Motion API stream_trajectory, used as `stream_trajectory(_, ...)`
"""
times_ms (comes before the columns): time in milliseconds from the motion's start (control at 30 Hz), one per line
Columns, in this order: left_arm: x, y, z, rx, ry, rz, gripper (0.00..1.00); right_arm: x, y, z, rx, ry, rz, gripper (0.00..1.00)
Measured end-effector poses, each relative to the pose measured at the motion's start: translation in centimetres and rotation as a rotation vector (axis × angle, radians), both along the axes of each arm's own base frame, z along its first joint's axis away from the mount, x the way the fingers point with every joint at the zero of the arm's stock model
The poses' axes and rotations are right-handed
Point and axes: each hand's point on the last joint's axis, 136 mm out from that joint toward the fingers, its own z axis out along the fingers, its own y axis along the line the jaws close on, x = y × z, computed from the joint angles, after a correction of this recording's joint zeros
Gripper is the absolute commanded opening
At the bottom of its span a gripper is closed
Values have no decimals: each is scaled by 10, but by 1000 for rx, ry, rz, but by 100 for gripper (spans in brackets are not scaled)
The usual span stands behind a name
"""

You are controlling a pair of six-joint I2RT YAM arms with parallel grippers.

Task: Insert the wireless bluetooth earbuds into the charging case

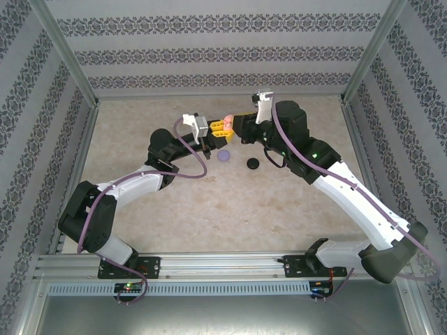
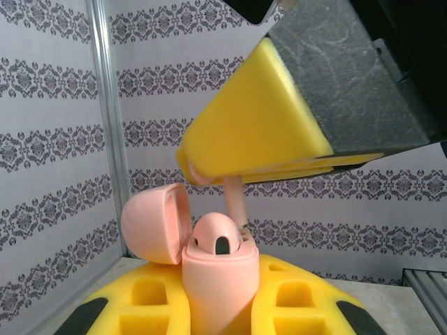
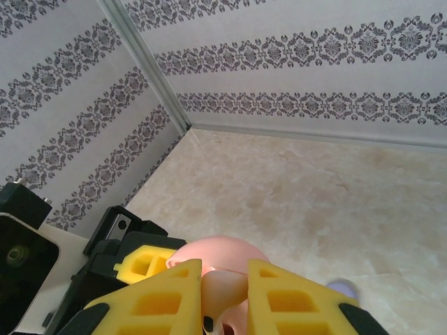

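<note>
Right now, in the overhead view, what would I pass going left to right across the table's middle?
In order: left pincer → pink case → black case. The purple case lines up with the pink one, so I leave it out.

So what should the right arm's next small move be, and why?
Likely ease the right gripper straight down a little, then open: it pinches a pink earbud whose stem points down at the open case in the left gripper, beside a bud already seated.
</note>
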Motion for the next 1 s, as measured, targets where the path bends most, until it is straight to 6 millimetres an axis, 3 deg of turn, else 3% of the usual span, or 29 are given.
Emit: stream_trajectory(1000, 2, -2, -7, 23, 8, 7, 0, 0, -3, -16, 12, 22, -11, 15)
